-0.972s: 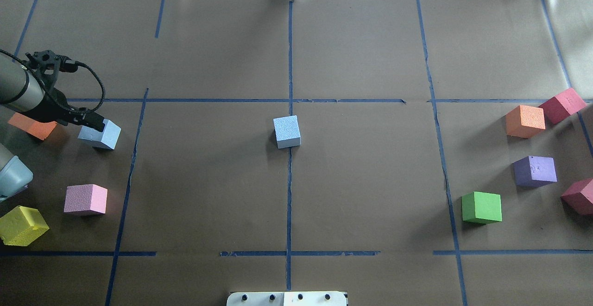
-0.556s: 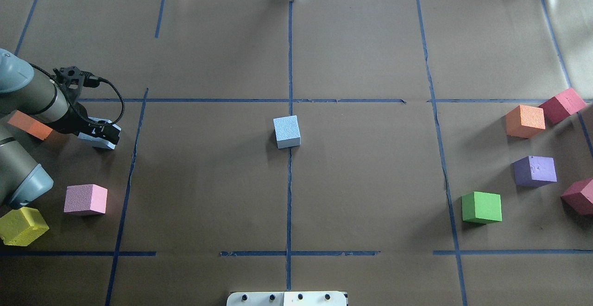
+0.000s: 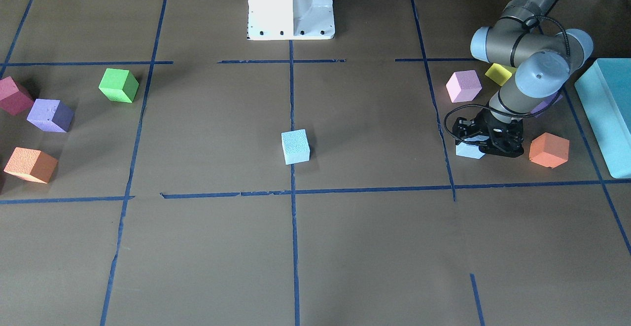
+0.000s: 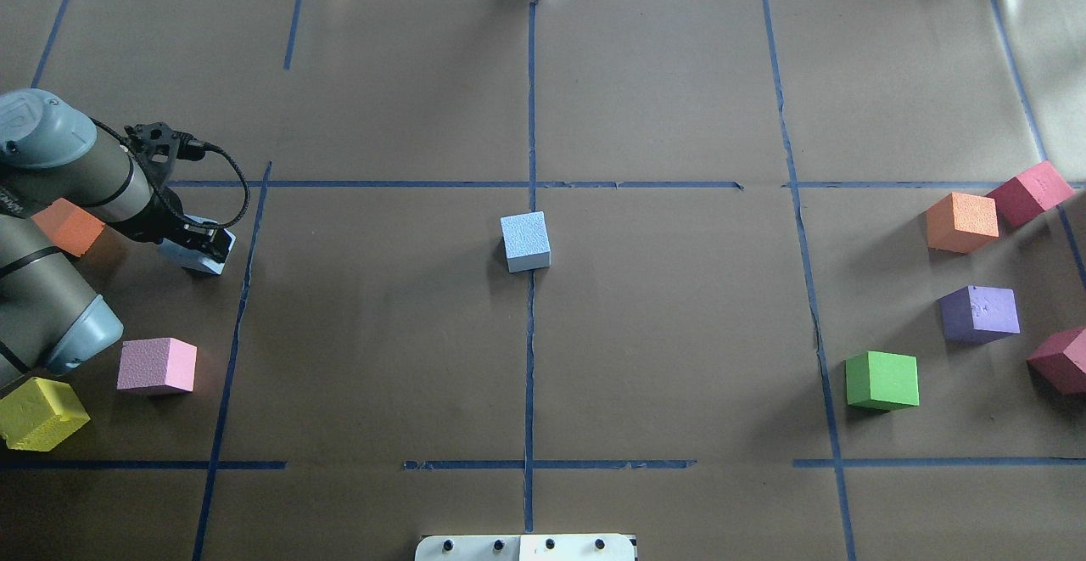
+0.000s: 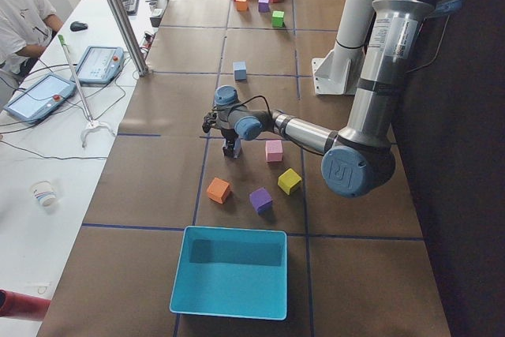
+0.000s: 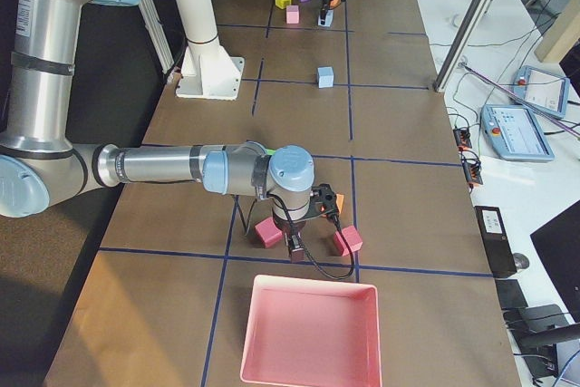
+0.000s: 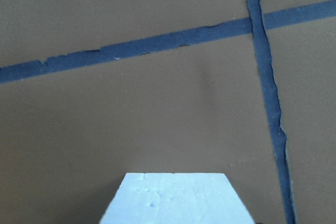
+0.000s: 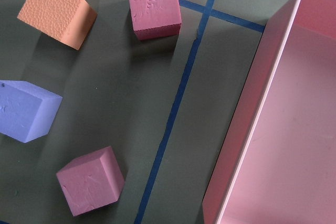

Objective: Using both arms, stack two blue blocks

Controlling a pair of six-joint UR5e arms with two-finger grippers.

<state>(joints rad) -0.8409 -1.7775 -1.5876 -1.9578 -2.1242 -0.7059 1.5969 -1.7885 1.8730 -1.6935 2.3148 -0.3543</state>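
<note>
We see the left arm [image 4: 81, 183] reaching in over the robot's left part of the counter [image 4: 382, 357], with the left claw [image 4: 208, 249] down over the outer blue block [image 3: 468, 152]. The black fingers are at opposite sides of that block, and the claw is still closing on it. We cannot tell whether the block rests on the counter or is just off it. It lies just beside a blue tape line. The left wrist view shows only its pale, grainy top at the bottom edge, with brown paper and crossing tape lines beyond it.

The middle blue block [image 4: 525, 241] stands alone at the centre of the counter, on the middle tape line, well apart from the outer one.

Near the left claw we see an orange block [image 4: 66, 226], a pink block [image 4: 157, 366] and a yellow block [image 4: 38, 412]. A big teal box [image 5: 229, 305] sits at that end of the counter.

The right claw [image 6: 294, 256] hangs well up over the other end, above two red blocks [image 8: 154, 4], with a pink bin [image 8: 247, 129] just beside them. We cannot tell whether its fingers are apart or together. Its wrist view looks down on those red blocks, a second orange block [image 8: 56, 18], a purple block [image 8: 26, 111] and the bin's wall. A green block [image 4: 882, 380] stands near that group.
</note>
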